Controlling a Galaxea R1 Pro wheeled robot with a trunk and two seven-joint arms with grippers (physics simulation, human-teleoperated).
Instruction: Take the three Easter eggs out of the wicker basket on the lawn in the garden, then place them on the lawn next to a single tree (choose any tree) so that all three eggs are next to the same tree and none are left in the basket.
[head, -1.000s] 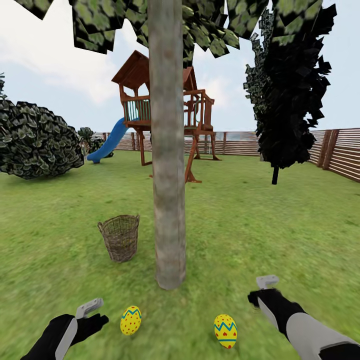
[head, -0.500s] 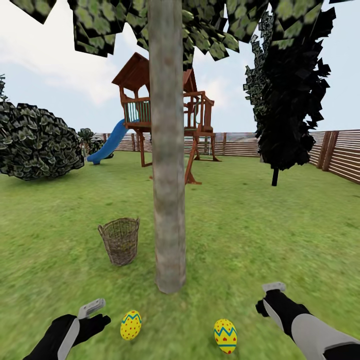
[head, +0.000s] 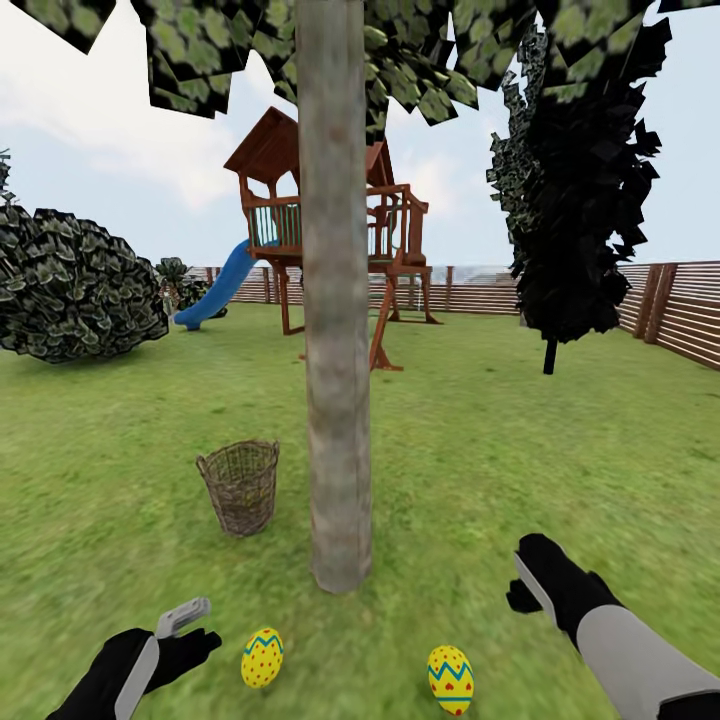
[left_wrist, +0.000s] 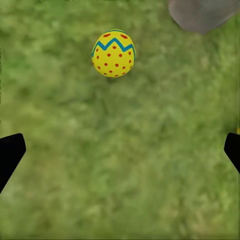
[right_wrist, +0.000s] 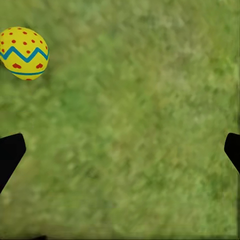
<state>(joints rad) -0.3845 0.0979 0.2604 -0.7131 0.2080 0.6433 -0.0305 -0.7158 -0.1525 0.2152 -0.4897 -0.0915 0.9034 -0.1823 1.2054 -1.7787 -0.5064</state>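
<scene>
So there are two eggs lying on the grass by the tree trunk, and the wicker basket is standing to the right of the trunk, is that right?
Not quite. The two eggs do lie on the grass near the tree trunk, but in the head view the wicker basket stands upright to the left of the trunk, not the right.

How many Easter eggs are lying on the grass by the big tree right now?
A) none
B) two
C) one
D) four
B: the head view shows one egg and a second egg on the lawn near the foot of the tree, with the basket standing off to the side.
</scene>
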